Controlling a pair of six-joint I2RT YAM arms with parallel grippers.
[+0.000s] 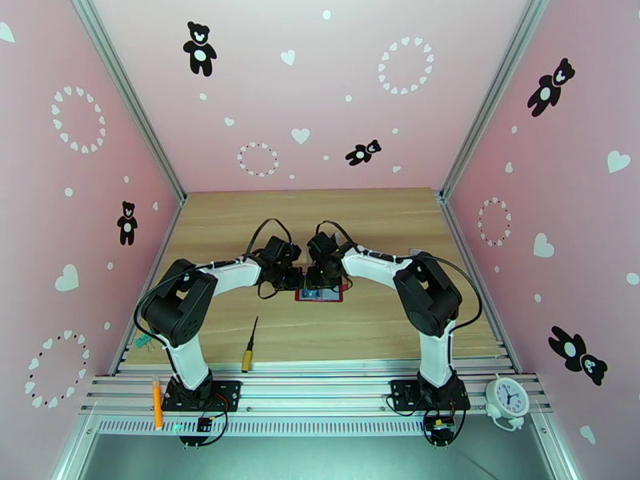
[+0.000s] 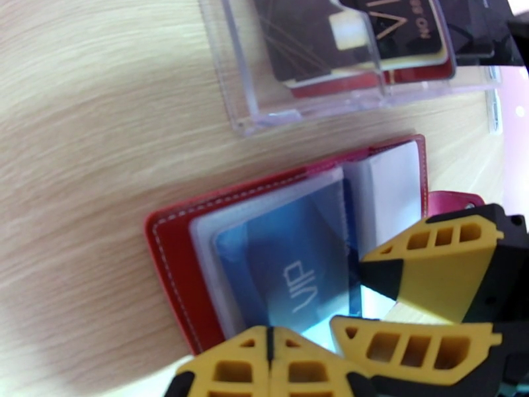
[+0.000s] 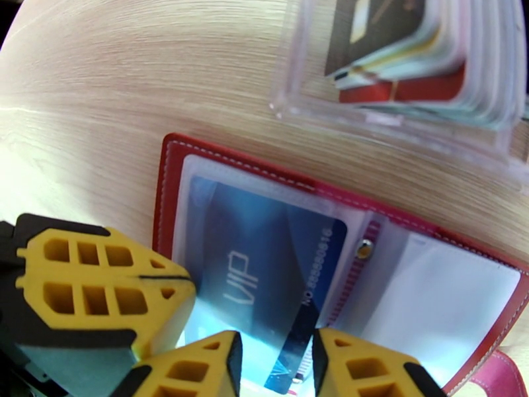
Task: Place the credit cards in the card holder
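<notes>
Task looked partly done. The wallet (image 3: pixel 173 193) lay open and flat on the table (image 2: pixel 79 127), just beside the clear rack (image 2: pixel 231 74). A blue VIP card (image 3: pixel 258 259) sat mostly inside the wallet's left clear sleeve, w/ its near end sticking out toward the arms. It probably needed a last push to seat. The right sleeve looked pale and empty. Other cards (image 2: pixel 297 34), black ones among them, stood in the rack, so most of the job seemed left. The left gripper (image 2: pixel 270 339) had its fingers pressed together w/ nothing between them. It sat at the wallet's left near corner, maybe pinning it, though contact wasn't clear. The right gripper (image 3: pixel 276 345) had its fingers part-way apart w/ the card's near end in the gap. Couldn't tell if they pinched it or just straddled it. The card's near edge was cut off by the frame bottom and lost in glare, so how far it stuck out was unclear. The rack stack was blurred and cropped in both wrist views, so no card count was possible. The pink snap tab (image 3: pixel 502 378) was mostly cut off at the corner. In the top view both wrists covered most of the wallet.
</notes>
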